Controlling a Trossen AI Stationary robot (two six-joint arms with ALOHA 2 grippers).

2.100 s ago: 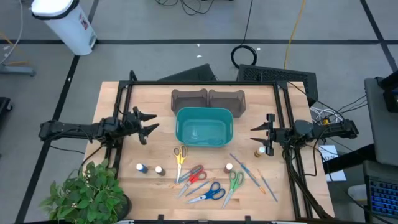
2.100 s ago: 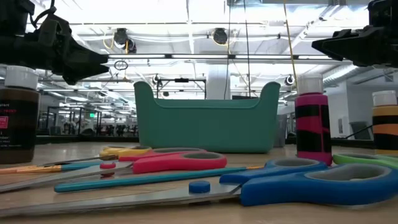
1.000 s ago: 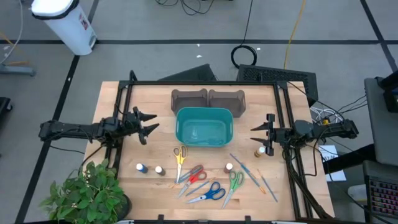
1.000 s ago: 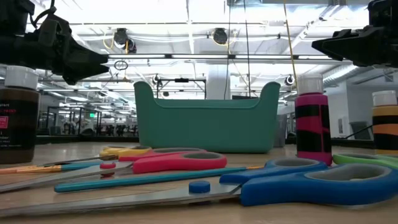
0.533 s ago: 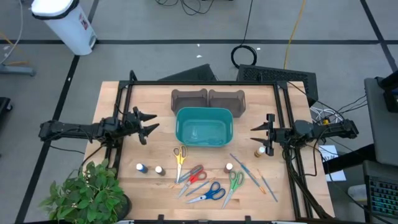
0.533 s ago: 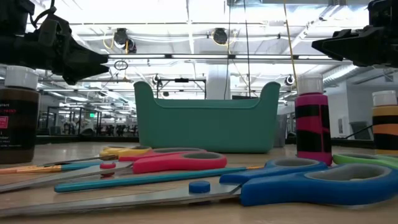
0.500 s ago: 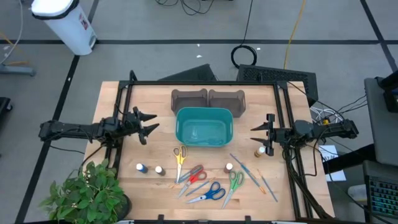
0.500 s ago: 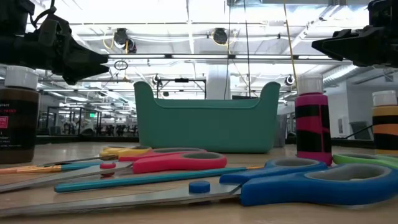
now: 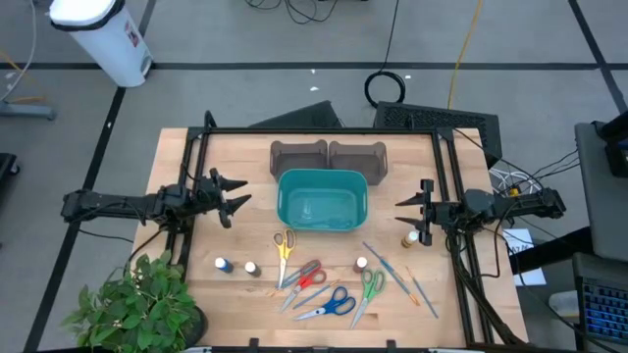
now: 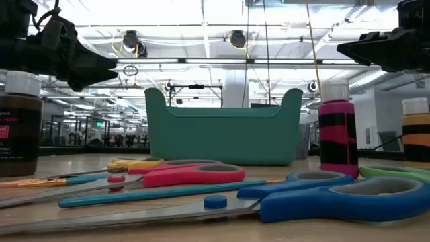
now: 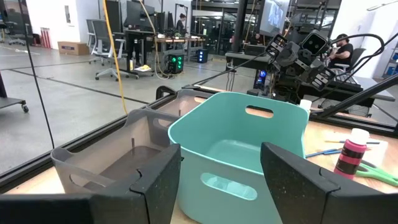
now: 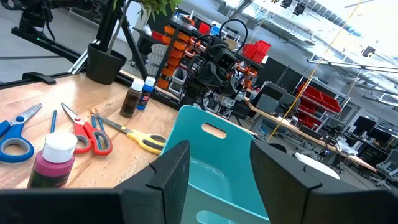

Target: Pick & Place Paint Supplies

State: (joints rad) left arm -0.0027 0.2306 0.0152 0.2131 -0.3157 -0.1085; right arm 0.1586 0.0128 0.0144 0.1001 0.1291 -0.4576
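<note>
High view: no legible writing anywhere; low view, red label on brown bottle [image 10: 19, 124], text unreadable. Left gripper [image 9: 233, 197] at table's left edge, fingers spread wide, holding nothing. Right gripper [image 9: 409, 217] at right edge, likewise spread, empty, hovering above amber bottle [image 9: 409, 238]. Blue bottle [image 9: 223, 264] and white-capped bottle [image 9: 251, 267] front-left; paintbrushes [image 9: 397, 271] front-right, beside scissors [image 9: 316, 286]. Teal bin [image 9: 322, 200] at centre.

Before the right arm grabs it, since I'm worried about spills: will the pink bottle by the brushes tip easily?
Probably: the pink bottle stands upright, tall and narrow, so a sideways nudge could topple it. Its white cap looks closed, so a spill seems unlikely.
</note>
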